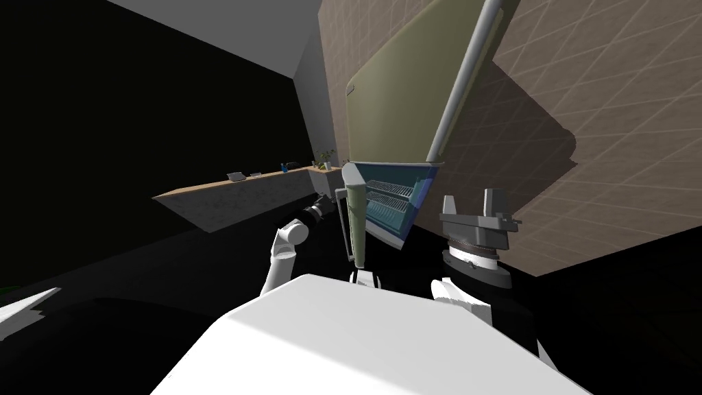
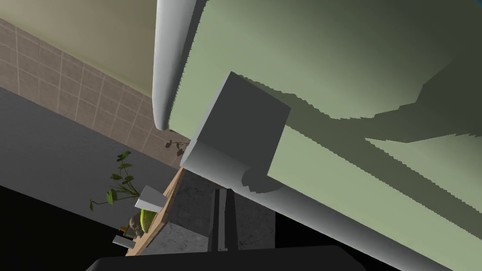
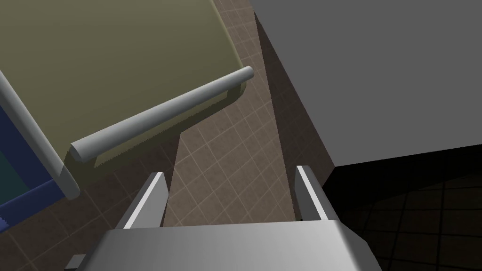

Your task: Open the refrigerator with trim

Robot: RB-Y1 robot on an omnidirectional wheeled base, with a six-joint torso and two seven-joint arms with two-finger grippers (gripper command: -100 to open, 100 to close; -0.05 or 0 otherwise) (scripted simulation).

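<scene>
At the open door [image 1: 354, 223] of the refrigerator [image 1: 404, 89], my left gripper [image 1: 323, 204] stretched to its edge, grip impossible to tell, right gripper [image 1: 471, 204] raised beside it, fingers [image 3: 150, 197] spread, empty.

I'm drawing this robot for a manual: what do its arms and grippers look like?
The left forearm is white, with a rounded pale joint and a dark wrist. The right gripper has two thin, light grey blade fingers on a grey box, with a dark ribbed collar and white ring behind.

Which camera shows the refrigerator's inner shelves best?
The head view: the shelves sit in plain sight behind the open door. Right wrist view catches a blue interior edge; left wrist view faces the green door front.
</scene>
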